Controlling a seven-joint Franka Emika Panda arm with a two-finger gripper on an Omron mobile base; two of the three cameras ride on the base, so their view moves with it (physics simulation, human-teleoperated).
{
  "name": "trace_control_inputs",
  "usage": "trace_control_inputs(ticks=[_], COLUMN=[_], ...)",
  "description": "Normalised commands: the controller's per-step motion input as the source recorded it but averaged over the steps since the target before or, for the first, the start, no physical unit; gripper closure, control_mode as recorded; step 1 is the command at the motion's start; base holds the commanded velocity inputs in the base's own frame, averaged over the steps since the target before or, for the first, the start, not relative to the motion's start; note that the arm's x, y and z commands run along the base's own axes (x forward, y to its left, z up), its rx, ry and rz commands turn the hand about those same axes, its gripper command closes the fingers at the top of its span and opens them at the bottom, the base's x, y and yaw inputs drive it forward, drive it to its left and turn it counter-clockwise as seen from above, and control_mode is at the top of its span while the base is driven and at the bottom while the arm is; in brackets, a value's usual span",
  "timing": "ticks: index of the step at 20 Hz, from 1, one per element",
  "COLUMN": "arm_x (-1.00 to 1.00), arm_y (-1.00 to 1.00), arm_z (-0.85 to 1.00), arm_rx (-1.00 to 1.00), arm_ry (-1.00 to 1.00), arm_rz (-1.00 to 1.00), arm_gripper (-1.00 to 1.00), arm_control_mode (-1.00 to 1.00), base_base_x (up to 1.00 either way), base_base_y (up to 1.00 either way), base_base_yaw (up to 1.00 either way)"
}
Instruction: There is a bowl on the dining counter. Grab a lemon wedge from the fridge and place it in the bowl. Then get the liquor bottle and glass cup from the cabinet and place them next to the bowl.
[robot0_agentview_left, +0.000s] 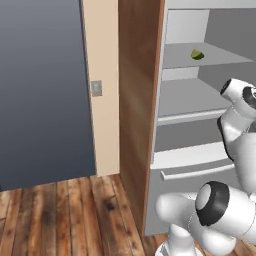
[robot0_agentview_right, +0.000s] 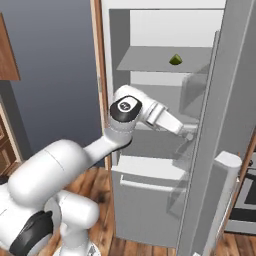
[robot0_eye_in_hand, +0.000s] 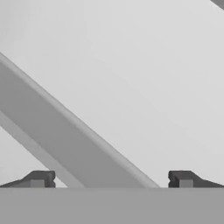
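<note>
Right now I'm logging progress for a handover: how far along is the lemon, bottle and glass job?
Done: the fridge door stands open. In hand: the open gripper, holding nothing, is in front of the fridge, at the inner side of the open door, while the lemon wedge lies untouched. Left: grab the wedge, put it in the bowl, then fetch the liquor bottle and glass cup.

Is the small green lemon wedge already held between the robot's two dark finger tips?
No, the small green lemon wedge lies alone on the upper grey fridge shelf, while the gripper is open with nothing between its tips.
</note>
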Motion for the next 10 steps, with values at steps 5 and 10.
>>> trace_control_inputs(ticks=[5,10], arm_x=[-0.8,-0.52], arm_y=[-0.37,0.71], arm_z=[0.39,0.78], arm_rx=[0.07,0.1], arm_ry=[-0.22,-0.25], arm_rz=[0.11,0.36], arm_gripper=[-1.0,-1.0], arm_control_mode=[-1.0,-1.0], base_base_x=[0.0,0.0], base_base_y=[0.0,0.0], base_base_yaw=[0.0,0.0])
